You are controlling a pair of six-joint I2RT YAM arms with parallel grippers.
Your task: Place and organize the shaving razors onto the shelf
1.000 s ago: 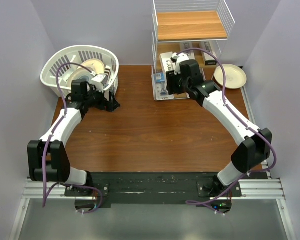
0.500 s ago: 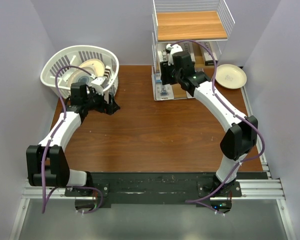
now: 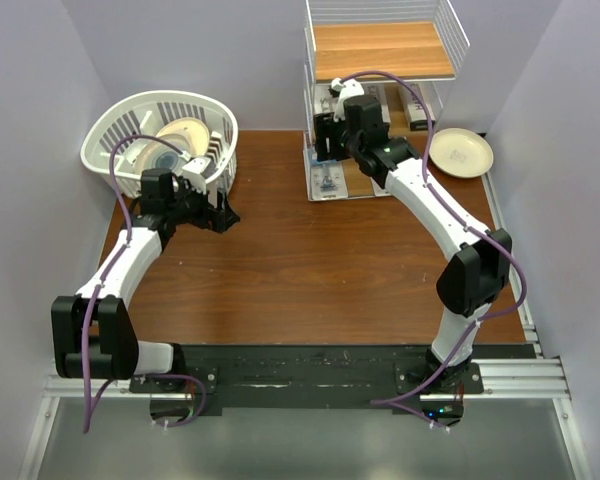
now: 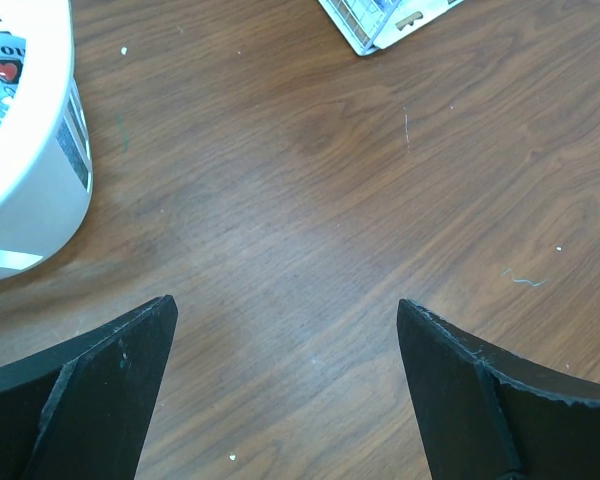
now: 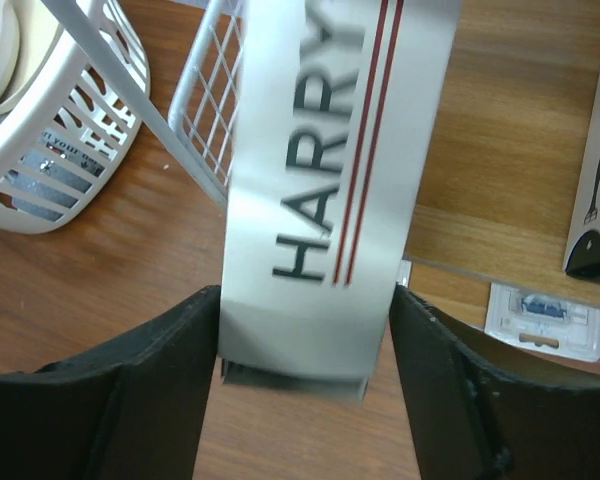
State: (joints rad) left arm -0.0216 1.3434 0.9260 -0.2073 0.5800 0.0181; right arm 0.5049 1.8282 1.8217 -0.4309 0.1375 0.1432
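My right gripper (image 3: 330, 128) is opening around a long white box printed "HARRY'S" (image 5: 320, 200), one of the shaving razors, at the left front of the shelf (image 3: 380, 52), a white wire rack with wooden tiers. In the right wrist view my gripper (image 5: 305, 335) is around the box's near end, which reaches over the wire edge (image 5: 208, 110) and a wooden tier (image 5: 500, 150). A clear blister pack (image 3: 327, 183) lies on the bottom tier and also shows in the right wrist view (image 5: 540, 315). Another white box (image 5: 595, 200) lies further right. My left gripper (image 3: 225, 212) is open and empty over the table.
A white slatted basket (image 3: 212, 120) holding round cream plates stands at the back left, close beside my left gripper (image 4: 285, 340). A cream plate (image 3: 460, 152) lies right of the shelf. A blister pack corner (image 4: 385, 20) shows far across the brown table.
My right arm has carried the HARRY'S box further back into the shelf. My left arm has barely moved.
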